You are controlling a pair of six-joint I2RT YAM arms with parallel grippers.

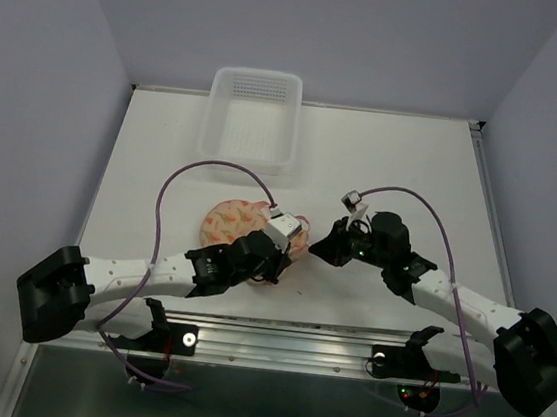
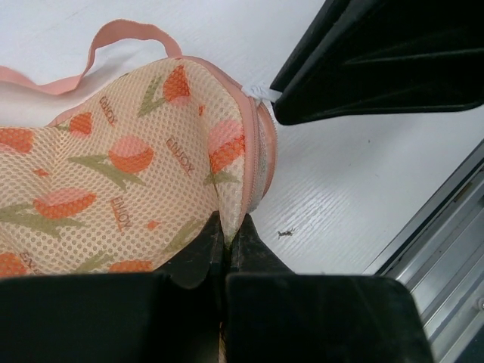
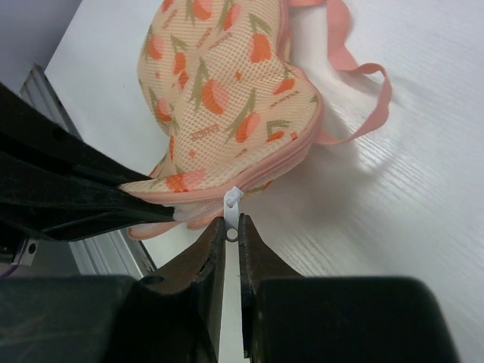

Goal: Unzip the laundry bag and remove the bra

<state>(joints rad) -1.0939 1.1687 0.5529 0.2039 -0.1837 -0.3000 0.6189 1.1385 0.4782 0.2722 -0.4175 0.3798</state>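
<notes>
On the white table (image 1: 413, 174), bare at right, you have the laundry bag (image 1: 225, 223) near the middle, left gripper (image 2: 227, 228) pinching its pink edge, right gripper (image 3: 232, 228) pinching the zipper pull (image 3: 233, 200).

A: Where did the top camera sit?
B: High above and behind the arm bases, looking down over the whole table (image 1: 385, 160).
A: And the wrist cameras?
B: Very close, each facing along its own fingers (image 2: 193, 261). Both framed the laundry bag (image 2: 113, 174) from opposite sides; overhead showed it small, mid-table.
</notes>
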